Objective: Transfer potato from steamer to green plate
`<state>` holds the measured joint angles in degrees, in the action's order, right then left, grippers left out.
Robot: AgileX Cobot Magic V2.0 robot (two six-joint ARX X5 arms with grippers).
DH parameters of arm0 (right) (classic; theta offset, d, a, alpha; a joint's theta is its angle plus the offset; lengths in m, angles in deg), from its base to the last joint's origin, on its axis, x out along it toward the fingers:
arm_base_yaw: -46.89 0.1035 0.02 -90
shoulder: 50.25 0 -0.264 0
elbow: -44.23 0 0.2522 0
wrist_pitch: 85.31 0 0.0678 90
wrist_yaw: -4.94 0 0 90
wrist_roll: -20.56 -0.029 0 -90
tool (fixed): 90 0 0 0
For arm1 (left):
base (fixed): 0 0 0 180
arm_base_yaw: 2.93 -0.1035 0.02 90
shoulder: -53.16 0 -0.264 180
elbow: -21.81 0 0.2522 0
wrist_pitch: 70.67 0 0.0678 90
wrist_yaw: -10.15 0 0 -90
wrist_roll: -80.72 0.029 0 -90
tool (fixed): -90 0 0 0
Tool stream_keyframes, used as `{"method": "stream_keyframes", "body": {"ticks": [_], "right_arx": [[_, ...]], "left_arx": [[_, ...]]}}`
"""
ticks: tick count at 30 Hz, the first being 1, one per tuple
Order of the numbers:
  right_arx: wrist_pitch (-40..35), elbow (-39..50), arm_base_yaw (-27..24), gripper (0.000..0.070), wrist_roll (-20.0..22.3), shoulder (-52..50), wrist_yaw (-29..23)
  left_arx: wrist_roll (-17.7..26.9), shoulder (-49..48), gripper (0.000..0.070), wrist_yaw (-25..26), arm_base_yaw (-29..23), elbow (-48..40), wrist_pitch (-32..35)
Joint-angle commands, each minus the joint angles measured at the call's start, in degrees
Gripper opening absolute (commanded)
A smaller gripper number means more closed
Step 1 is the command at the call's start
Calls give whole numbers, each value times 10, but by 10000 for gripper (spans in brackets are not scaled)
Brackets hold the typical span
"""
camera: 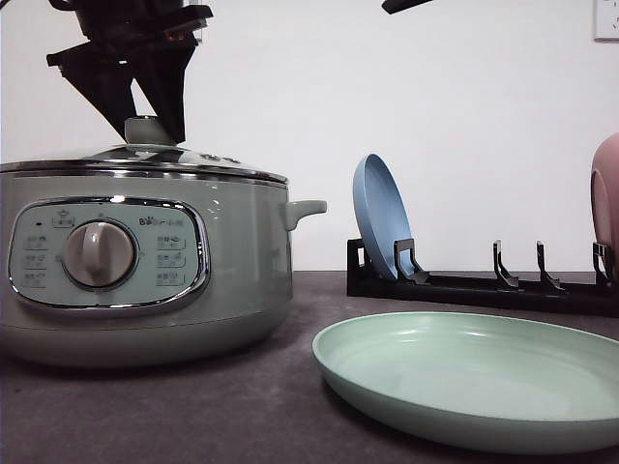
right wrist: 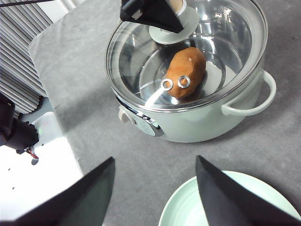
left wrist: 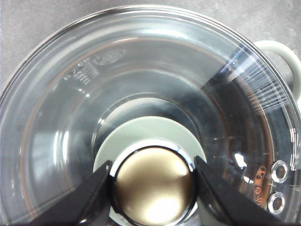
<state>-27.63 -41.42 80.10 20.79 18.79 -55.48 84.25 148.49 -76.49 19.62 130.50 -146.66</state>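
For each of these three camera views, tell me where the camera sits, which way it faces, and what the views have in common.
Front view: low at table level, facing forward at the steamer and green plate; left gripper at the lid knob.
Left wrist view: directly above the glass lid, looking down; fingers flank the knob.
Right wrist view: high, angled down at the potato under the lid; right gripper open.
Shared: the steamer.

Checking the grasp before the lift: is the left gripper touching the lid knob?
Touching. In the left wrist view both fingers press flush against the sides of the lid knob, with no gap on either side.
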Motion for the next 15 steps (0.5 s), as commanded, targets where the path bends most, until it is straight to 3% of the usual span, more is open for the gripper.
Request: {"method": "stream_keyframes", "body": {"ticks": [1,15], "right_arx": [[-3,-12,4,339,9,6,-1],[-3,-12,4,339,8,6,-1]], "left_arx": [[-12,-13,2,5,-3,13,0],[-14,-113,2,-10,-39,13,-1]]}}
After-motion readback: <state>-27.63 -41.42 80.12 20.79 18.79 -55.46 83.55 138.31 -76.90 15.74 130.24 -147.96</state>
